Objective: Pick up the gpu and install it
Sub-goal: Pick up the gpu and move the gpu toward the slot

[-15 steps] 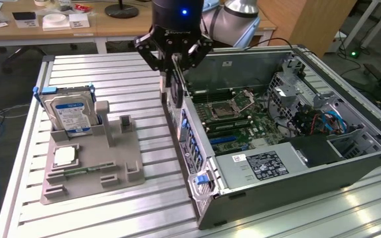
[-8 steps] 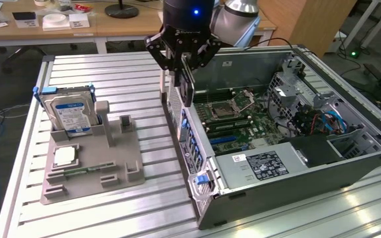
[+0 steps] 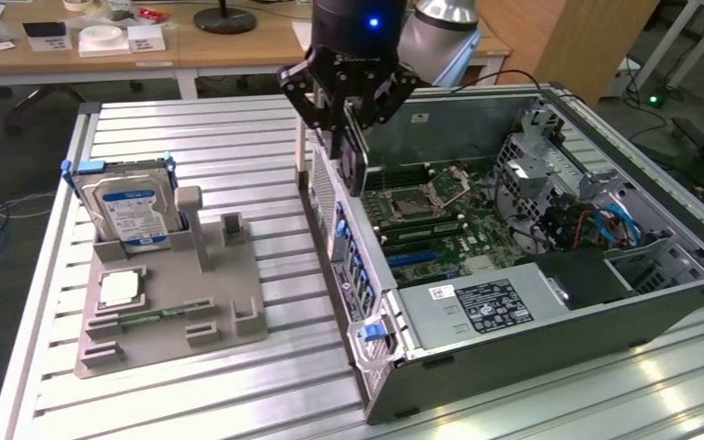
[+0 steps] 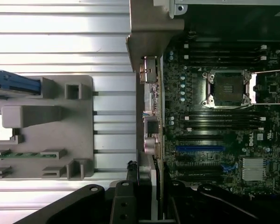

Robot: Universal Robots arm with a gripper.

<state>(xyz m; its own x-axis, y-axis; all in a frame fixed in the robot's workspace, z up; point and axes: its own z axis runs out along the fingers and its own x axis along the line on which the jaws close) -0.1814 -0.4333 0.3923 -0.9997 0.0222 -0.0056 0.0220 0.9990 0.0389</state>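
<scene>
Gripper (image 3: 349,115) jaws clamped on gpu (image 3: 352,165), above rear wall of open case (image 3: 511,367), hard drive (image 3: 129,206) and tray (image 3: 193,302) well aside, motherboard (image 3: 438,240) slots uncovered

End effector (image 3: 349,124) downward, jaws seemingly clamped.

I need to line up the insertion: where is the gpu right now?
In the exterior view the gpu hangs edge-on, clamped in the gripper, over the open computer case, just inside its rear panel and above the motherboard.
</scene>
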